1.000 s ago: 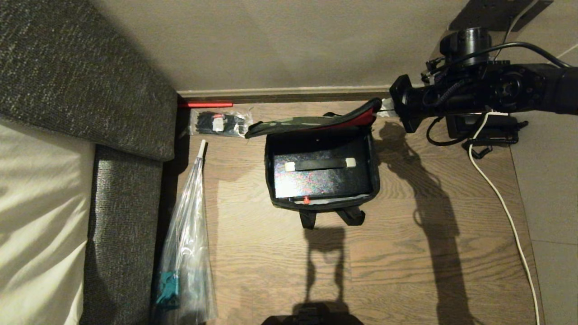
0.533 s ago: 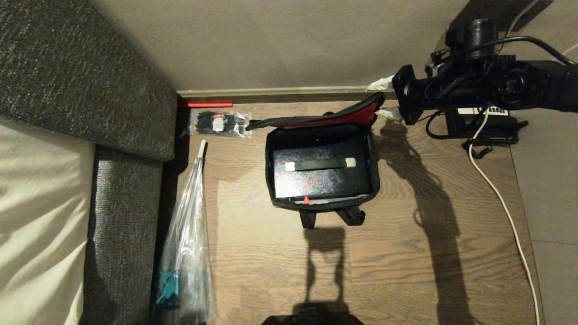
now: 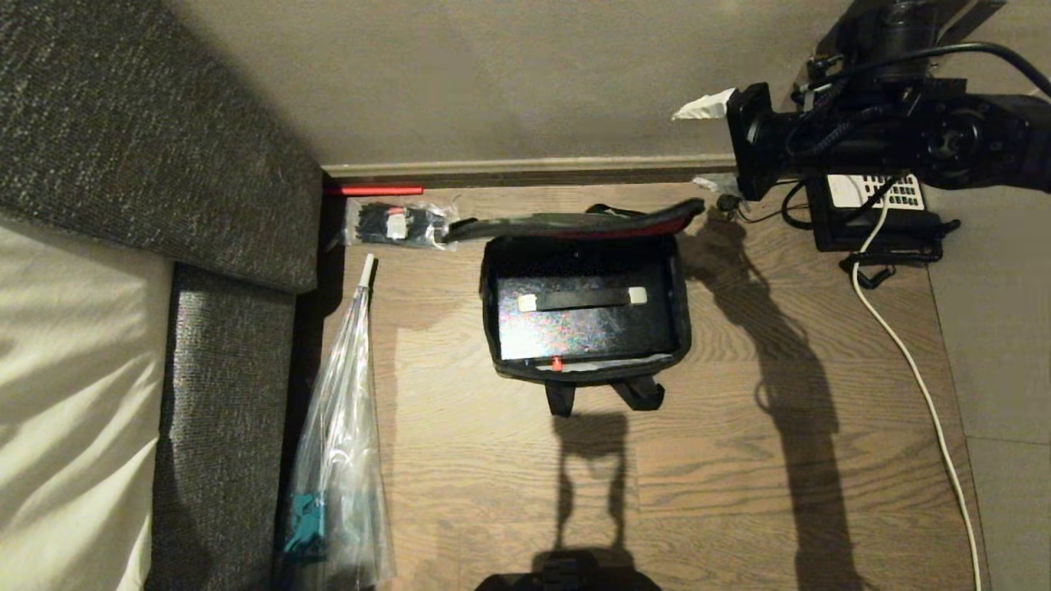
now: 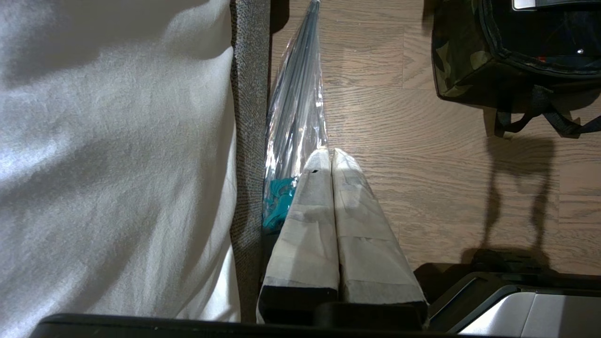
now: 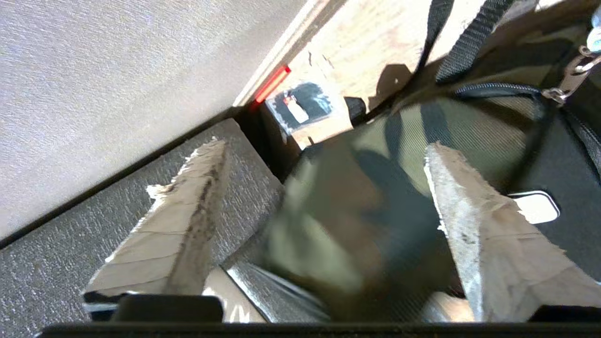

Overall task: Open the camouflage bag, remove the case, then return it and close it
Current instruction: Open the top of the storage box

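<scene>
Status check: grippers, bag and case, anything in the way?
Right gripper open, beside raised flap, holding nothing. Left gripper shut, parked. Camouflage bag open, case inside. Nothing over the case.

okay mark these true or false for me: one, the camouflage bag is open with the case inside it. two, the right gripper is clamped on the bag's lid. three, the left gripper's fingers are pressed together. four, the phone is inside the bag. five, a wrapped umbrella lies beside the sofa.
1. True: the camouflage bag stands open, lid flap back, with the case inside.
2. False: the right gripper is open beside the lid's corner, holding nothing.
3. True: the left gripper is shut, above the floor.
4. False: the phone sits on the floor to the bag's right.
5. True: the umbrella lies along the sofa.
</scene>
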